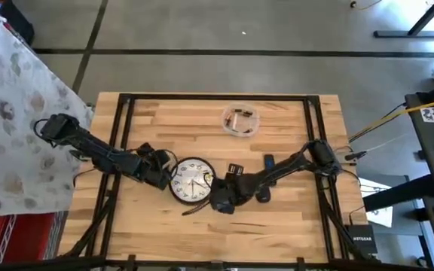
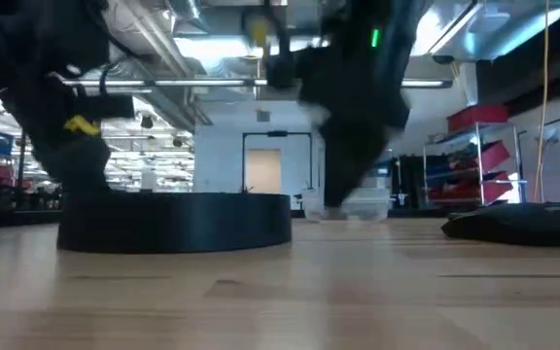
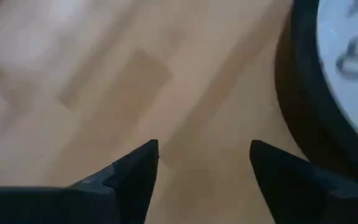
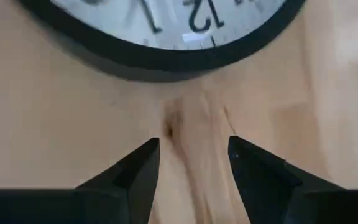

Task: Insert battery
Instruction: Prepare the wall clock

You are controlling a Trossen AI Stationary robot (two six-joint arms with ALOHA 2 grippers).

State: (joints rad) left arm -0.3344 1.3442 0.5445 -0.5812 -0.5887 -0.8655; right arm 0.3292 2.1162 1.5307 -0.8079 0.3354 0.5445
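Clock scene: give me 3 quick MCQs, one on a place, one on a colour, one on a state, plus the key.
1. Where does the clock lie?
A. between the two grippers
B. inside the clear container
C. on the floor

2. What colour is the clock's rim?
A. red
B. black
C. white

3. Which way does the clock lie on the table?
A. face down
B. upright on its edge
C. face up

Key:
1 A: in the high view the left gripper sits at one side of the clock and the right gripper at the other, while the clear container stands apart near the far edge.
2 B: both wrist views show a black rim around a white face.
3 C: numerals and hands show from above, so the battery side is underneath. Both grippers' fingers stand apart over bare wood.
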